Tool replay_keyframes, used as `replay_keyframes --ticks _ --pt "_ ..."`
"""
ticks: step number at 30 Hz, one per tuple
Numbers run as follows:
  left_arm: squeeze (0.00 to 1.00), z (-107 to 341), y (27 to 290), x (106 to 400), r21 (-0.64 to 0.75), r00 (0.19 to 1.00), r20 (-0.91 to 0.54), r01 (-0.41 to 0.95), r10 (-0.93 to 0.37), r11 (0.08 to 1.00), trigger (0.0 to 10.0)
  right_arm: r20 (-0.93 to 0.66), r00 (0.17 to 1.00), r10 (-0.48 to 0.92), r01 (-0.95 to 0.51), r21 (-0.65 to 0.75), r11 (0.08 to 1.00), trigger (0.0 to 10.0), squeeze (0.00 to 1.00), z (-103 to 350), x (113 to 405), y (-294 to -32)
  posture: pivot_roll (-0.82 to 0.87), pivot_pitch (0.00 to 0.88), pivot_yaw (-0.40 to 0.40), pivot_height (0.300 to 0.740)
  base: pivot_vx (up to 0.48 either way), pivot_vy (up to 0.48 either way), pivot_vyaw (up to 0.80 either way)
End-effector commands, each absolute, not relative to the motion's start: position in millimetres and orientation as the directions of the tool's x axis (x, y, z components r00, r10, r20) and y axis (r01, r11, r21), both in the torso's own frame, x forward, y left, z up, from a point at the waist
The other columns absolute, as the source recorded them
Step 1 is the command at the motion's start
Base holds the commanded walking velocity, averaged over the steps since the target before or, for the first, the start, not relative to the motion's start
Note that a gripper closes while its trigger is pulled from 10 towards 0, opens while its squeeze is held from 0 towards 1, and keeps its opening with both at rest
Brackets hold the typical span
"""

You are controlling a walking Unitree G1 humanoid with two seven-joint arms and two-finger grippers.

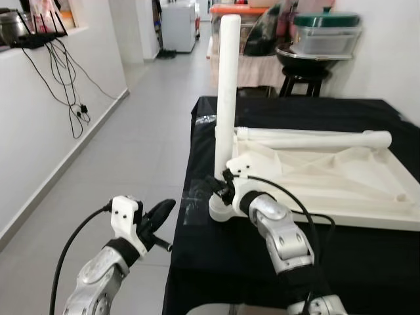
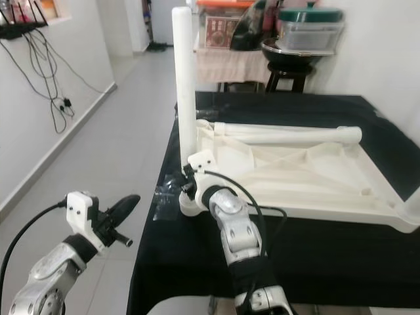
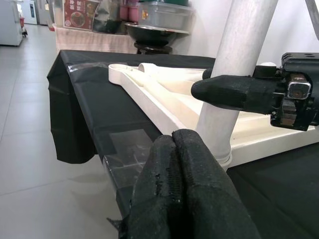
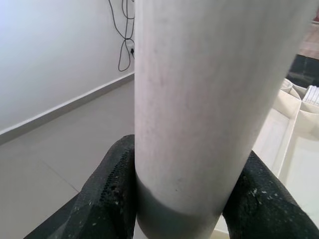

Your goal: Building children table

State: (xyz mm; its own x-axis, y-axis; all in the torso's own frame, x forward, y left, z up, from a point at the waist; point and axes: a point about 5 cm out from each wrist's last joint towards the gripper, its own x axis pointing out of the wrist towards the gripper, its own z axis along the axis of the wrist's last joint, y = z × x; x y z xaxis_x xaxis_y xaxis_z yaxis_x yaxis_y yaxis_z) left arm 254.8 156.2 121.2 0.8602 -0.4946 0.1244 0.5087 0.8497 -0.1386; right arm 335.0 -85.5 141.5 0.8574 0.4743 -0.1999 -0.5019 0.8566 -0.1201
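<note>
In the head views you look down on a white plastic children's tabletop (image 1: 341, 180) lying upside down on a work table draped in matte black cloth (image 1: 289, 111). At the tabletop's corner nearest you, toward 9 o'clock, a smooth white cylindrical table leg (image 1: 228, 85) stands upright in a round socket. A second white tubular leg (image 1: 315, 138) lies flat along the tabletop's far edge. Your right gripper (image 1: 220, 187) reaches in from 6 o'clock and clamps the base of the upright leg. Your left gripper (image 1: 161, 211) hangs over grey floor tiles at 8 o'clock, off the cloth's edge. Black cables (image 1: 59, 72) trail down the white wall at 10 o'clock, and a clear lidded container (image 1: 325, 33) sits on a stand at 1 o'clock.

In the left wrist view, the left gripper's two textured black fingers (image 3: 164, 194) are pressed together with nothing between them. A patch of clear tape (image 3: 132, 142) shines on the cloth. A red box in the background carries print too blurred to read.

In the right wrist view, rough black pads (image 4: 112, 191) sit on both sides of the leg, touching its faintly scuffed surface.
</note>
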Motion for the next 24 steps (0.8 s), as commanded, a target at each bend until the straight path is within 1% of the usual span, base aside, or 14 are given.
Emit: replay_keyframes --ticks 1,2,6,7,8,9,10,11,12,13,14,15,19,24 --pt "0.0 117.4 157.1 254.8 -0.151 0.868 0.112 0.496 -0.484 0.855 10.0 -0.346 0.822 0.453 -0.523 -0.143 0.84 7.7 0.0 114.3 328.8 -89.6 0.02 0.0 -0.05 0.74 0.0 0.0 0.0" --pt "0.0 117.3 157.4 254.9 -0.151 0.868 0.112 0.496 -0.484 0.855 10.0 -0.352 0.79 0.502 -0.562 -0.089 0.822 10.0 0.0 114.8 329.5 -87.2 0.02 0.0 -0.049 0.74 0.0 0.0 0.0" --pt "0.0 117.2 157.6 254.9 -0.152 0.868 0.111 0.496 -0.484 0.855 10.0 -0.354 0.775 0.523 -0.575 -0.053 0.816 10.0 0.0 116.0 327.9 -84.7 0.02 0.0 -0.045 0.74 0.0 0.0 0.0" --pt "0.0 117.1 157.1 255.6 -0.152 0.866 0.109 0.5 -0.489 0.853 10.0 -0.319 0.731 0.604 -0.64 -0.01 0.769 10.0 1.0 125.2 329.0 -81.0 0.02 0.0 -0.039 0.74 0.0 0.0 0.0" --pt "0.0 117.1 157.1 255.6 -0.152 0.866 0.109 0.5 -0.489 0.853 10.0 -0.319 0.731 0.604 -0.64 -0.01 0.769 10.0 1.0 125.2 329.0 -81.0 0.02 0.0 -0.039 0.74 0.0 0.0 0.0" --pt "0.0 117.1 155.9 256.2 -0.152 0.863 0.108 0.505 -0.493 0.85 10.0 -0.264 0.662 0.702 -0.723 0.024 0.691 10.0 1.0 139.9 330.9 -80.8 0.02 0.0 -0.042 0.74 0.0 0.0 0.0" --pt "0.0 117.1 155.9 256.2 -0.152 0.863 0.108 0.505 -0.493 0.85 10.0 -0.264 0.662 0.702 -0.723 0.024 0.691 10.0 1.0 139.9 330.9 -80.8 0.02 0.0 -0.042 0.74 0.0 0.0 0.0" --pt "0.0 117.1 155.1 256.7 -0.152 0.862 0.107 0.507 -0.496 0.848 10.0 -0.212 0.589 0.78 -0.795 0.023 0.606 10.0 1.0 153.6 332.6 -82.5 0.02 0.0 -0.042 0.74 0.0 0.0 0.0" --pt "0.0 117.1 155.1 256.7 -0.152 0.862 0.107 0.507 -0.496 0.848 10.0 -0.212 0.589 0.78 -0.795 0.023 0.606 10.0 1.0 153.6 332.6 -82.5 0.02 0.0 -0.042 0.74 0.0 0.0 0.0" --pt "0.0 116.9 153.6 256.7 -0.154 0.861 0.109 0.508 -0.496 0.848 10.0 -0.181 0.394 0.901 -0.916 0.005 0.401 10.0 0.64 170.4 337.2 -91.3 0.04 0.0 -0.058 0.74 0.0 0.0 0.0" --pt "0.0 116.9 153.6 256.7 -0.154 0.861 0.109 0.508 -0.496 0.848 10.0 -0.181 0.394 0.901 -0.916 0.005 0.401 10.0 0.64 170.4 337.2 -91.3 0.04 0.0 -0.058 0.74 0.0 0.0 0.0" --pt "0.0 116.7 153.2 256.4 -0.154 0.862 0.109 0.507 -0.495 0.848 10.0 -0.199 0.32 0.926 -0.945 0.0 0.326 10.0 0.0 173.3 341.5 -94.4 0.05 0.0 -0.061 0.74 0.0 0.0 0.0" --pt "0.0 116.3 152.7 255.7 -0.154 0.862 0.108 0.506 -0.494 0.849 10.0 -0.226 0.237 0.945 -0.969 0.008 0.245 10.0 0.0 176.1 348.4 -96.3 0.06 0.0 -0.062 0.74 0.0 0.0 0.0" --pt "0.0 115.3 151.7 253.5 -0.152 0.862 0.103 0.507 -0.497 0.848 10.0 -0.251 0.194 0.949 -0.977 0.044 0.211 10.0 0.0 178.5 358.7 -92.4 0.08 0.0 -0.068 0.74 0.0 0.0 0.0"
